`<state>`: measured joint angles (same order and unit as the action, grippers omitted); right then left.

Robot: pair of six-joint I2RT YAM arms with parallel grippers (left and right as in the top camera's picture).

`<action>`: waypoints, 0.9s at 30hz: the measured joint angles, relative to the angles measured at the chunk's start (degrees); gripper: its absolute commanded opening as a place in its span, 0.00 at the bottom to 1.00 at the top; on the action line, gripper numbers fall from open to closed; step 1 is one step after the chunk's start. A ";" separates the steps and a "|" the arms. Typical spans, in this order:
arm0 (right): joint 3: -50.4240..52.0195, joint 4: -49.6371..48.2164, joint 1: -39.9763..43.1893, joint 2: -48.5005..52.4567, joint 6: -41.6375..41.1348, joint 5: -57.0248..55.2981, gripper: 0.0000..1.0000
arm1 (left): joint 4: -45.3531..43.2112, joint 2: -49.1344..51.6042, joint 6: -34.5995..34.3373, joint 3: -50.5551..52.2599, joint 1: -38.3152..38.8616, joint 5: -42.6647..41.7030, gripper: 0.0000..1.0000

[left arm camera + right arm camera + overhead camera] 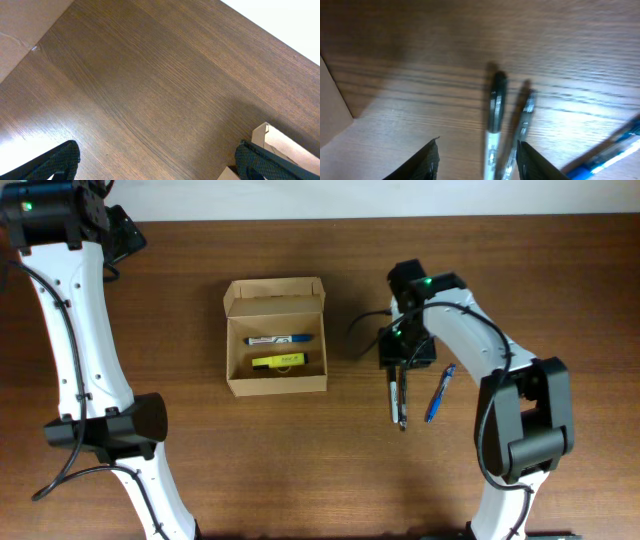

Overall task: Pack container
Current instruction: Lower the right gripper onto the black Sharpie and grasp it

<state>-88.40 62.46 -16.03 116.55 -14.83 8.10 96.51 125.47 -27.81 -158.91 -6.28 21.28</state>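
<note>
The container [275, 383] is a tan cardboard box, open, with its flap lid standing at the far side. A blue marker [280, 339] and a yellow highlighter [279, 361] lie inside it. My right gripper [404, 366] is open over the table to the right of the box. In the right wrist view, my right gripper [477, 162] has a black-capped clear pen [492, 120] and a second pen [523, 117] between its fingers, ungripped. My left gripper [160, 162] is open and empty over bare wood at the far left. The box's corner [280, 145] shows beside its right finger.
A blue pen [439, 393] lies on the table right of the two pens [397, 398], and it also shows in the right wrist view [615, 155]. The box's edge [332, 105] shows at the left of the right wrist view. The left arm's body [95, 360] runs along the table's left side.
</note>
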 measured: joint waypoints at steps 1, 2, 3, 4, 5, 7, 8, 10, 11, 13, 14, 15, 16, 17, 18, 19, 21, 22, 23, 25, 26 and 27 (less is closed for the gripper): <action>0.28 -0.35 -0.44 0.00 -0.15 0.00 0.50 | 0.00 0.00 0.00 0.02 -0.02 0.00 1.00; 0.44 -0.63 -0.70 0.00 -0.17 0.00 0.50 | 0.00 0.00 0.00 0.02 -0.02 0.00 1.00; 0.79 -1.44 -1.07 0.00 -0.20 0.00 0.50 | 0.00 0.00 0.00 0.02 -0.02 0.00 1.00; 1.14 -2.16 -1.29 0.00 -0.20 0.00 0.50 | 0.00 0.00 0.00 0.00 -0.02 0.00 1.00; 1.55 -2.67 -1.40 0.00 -0.20 0.00 0.50 | 0.00 0.00 0.00 0.00 -0.02 0.00 1.00; 2.80 -3.39 -1.44 0.00 -0.20 0.00 0.50 | 0.00 0.00 0.00 0.00 -0.02 0.02 1.00; 3.50 -3.80 -1.44 0.00 -0.24 0.00 0.50 | 0.00 0.00 0.00 0.00 0.00 0.00 1.00; 5.20 -4.90 -1.42 0.00 -0.22 0.00 0.50 | 0.00 0.00 0.00 0.02 0.00 0.00 1.00; 6.14 -5.64 -1.42 0.00 -0.22 0.00 0.50 | 0.02 0.00 0.00 0.02 -0.02 0.00 1.00; 7.43 -6.49 -1.42 0.00 -0.22 0.00 0.50 | 0.00 0.00 0.00 0.00 -0.02 0.00 1.00; 8.04 -6.80 -1.42 0.00 -0.20 0.00 0.50 | 0.00 0.00 0.00 0.00 0.00 0.00 1.00; 8.46 -6.97 -1.42 0.00 -0.24 0.00 0.49 | 0.00 0.00 0.00 0.02 -0.02 0.00 1.00; 8.70 -7.06 -1.42 0.00 -0.17 -0.02 0.47 | 0.00 0.00 0.00 0.00 0.00 0.00 1.00; 8.81 -7.08 -1.42 0.00 -0.13 0.00 0.46 | 0.00 0.00 0.00 0.00 -0.02 0.00 1.00; 8.85 -7.10 -1.42 0.00 -0.26 0.00 0.46 | 0.00 0.00 0.00 0.00 -0.02 0.00 1.00; 8.87 -7.21 -1.42 0.00 -0.31 0.00 0.46 | 0.00 0.00 0.00 0.02 0.00 0.00 1.00; 8.87 -7.30 -1.42 0.00 -0.31 0.00 0.39 | 0.00 0.00 0.00 0.02 0.00 0.00 1.00; 8.87 -7.34 -1.44 0.00 -0.17 -0.02 0.38 | 0.00 0.00 0.00 0.00 -0.02 0.00 1.00; 8.87 -7.52 -1.44 0.00 -0.28 0.00 0.38 | 0.00 0.00 0.00 0.02 -0.02 0.00 1.00; 8.87 -7.91 -1.42 0.00 -0.46 0.00 0.39 | 0.00 0.00 0.00 0.02 0.00 0.00 1.00; 8.87 -8.11 -1.44 0.00 -0.44 -0.02 0.41 | 0.00 0.00 0.00 0.00 -0.02 0.00 1.00; 8.92 -8.35 -1.42 0.00 -0.55 -0.02 0.42 | 0.00 0.00 0.00 0.00 -0.02 0.00 1.00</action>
<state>-79.48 54.11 -17.45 116.55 -15.38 8.08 96.51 125.47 -27.81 -158.91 -6.31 21.28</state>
